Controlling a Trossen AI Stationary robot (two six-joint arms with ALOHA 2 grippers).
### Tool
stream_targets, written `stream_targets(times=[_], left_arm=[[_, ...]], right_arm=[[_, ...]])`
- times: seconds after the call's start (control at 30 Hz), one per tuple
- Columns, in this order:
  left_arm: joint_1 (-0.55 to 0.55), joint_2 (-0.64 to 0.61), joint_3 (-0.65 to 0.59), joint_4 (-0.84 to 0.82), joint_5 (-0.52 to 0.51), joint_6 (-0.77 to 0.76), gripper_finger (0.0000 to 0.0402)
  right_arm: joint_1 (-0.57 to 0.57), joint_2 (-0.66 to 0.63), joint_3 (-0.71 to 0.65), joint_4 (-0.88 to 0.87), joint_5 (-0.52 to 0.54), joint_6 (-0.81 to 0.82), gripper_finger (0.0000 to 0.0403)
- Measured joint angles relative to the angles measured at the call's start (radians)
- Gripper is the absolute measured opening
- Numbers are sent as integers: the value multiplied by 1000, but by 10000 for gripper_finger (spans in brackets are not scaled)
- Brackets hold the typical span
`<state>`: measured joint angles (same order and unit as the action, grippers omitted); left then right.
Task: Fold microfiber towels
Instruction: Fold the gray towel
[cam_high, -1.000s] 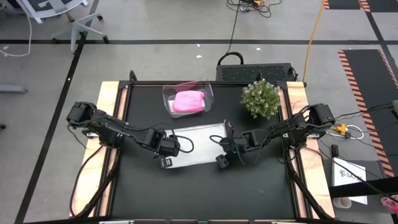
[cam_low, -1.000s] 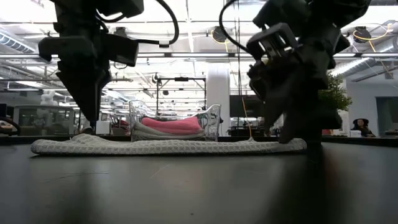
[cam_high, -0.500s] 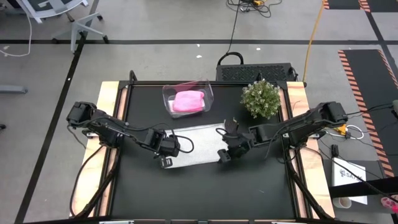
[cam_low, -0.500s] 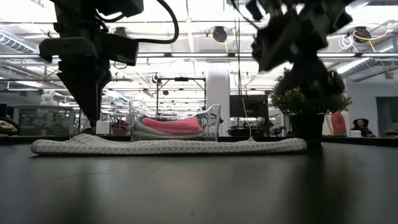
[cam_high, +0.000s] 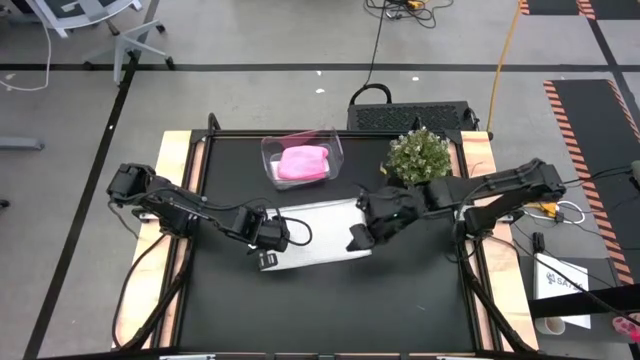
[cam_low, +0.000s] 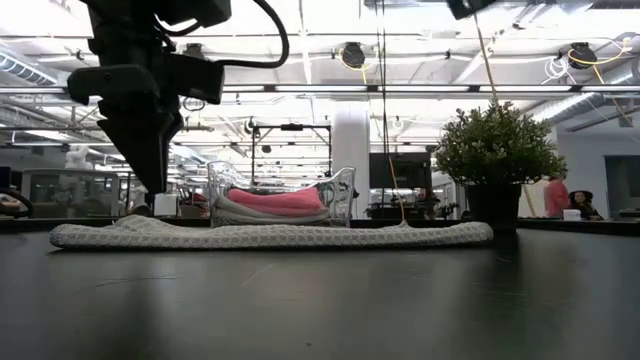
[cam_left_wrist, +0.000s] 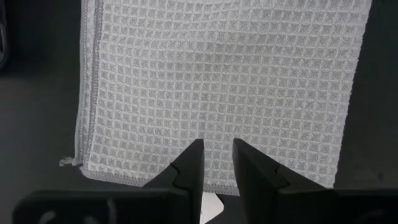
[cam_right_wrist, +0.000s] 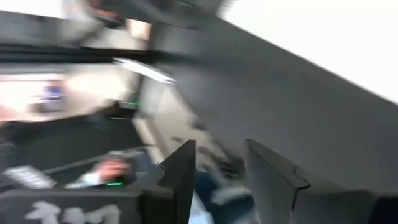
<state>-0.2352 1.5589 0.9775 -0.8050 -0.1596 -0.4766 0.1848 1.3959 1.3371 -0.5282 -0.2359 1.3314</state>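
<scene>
1. Left gripper (cam_high: 265, 258): stands at the near left edge of the pale grey waffle-weave microfiber towel (cam_high: 318, 232), which is the landmark for every place below. In the left wrist view its two dark fingers (cam_left_wrist: 189, 167) stand a narrow gap apart just over the towel's hemmed edge; whether they pinch the cloth cannot be told.
2. Pale grey waffle-weave microfiber towel: lies flat and spread out on the black table top (cam_high: 330, 300), about midway across it. In the low view it forms a long low strip (cam_low: 270, 236).
3. Clear plastic bin (cam_high: 301, 157): stands just behind the towel, toward its left half. It holds a bright pink folded microfiber towel (cam_high: 303, 163) lying on top of a pale one (cam_low: 262, 212).
4. Right gripper (cam_high: 356, 240): sits over the towel's near right corner, its arm reaching in from the right. In the right wrist view its fingers (cam_right_wrist: 180, 167) are spread with empty space between them.
5. Small green potted plant (cam_high: 419, 157): stands behind the towel's right end, clear of the cloth.
</scene>
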Motion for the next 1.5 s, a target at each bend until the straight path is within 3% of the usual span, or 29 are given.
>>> stream_targets(times=[0.13,0.27,0.43,0.67,0.8,0.9,1.13,1.5], left_arm=[[0,0,0,1,-8,3,88],[0,0,0,2,-16,7,88],[0,0,0,-4,-9,6,88],[0,0,0,-6,2,-5,88],[0,0,0,-6,15,-23,88],[0,0,0,-6,20,-33,88],[0,0,0,-6,21,-69,88],[0,0,-1,-8,21,-80,88]], right_arm=[[-13,23,5,-233,-10,-57,122],[-40,27,-60,-321,-31,-157,129],[-71,27,-227,-181,-39,-199,154],[-83,27,-554,352,-84,-66,195],[-88,28,-675,389,-87,35,200],[-86,28,-703,393,-103,47,198],[-86,31,-696,398,81,-12,194],[-83,121,-693,465,100,-40,193]])
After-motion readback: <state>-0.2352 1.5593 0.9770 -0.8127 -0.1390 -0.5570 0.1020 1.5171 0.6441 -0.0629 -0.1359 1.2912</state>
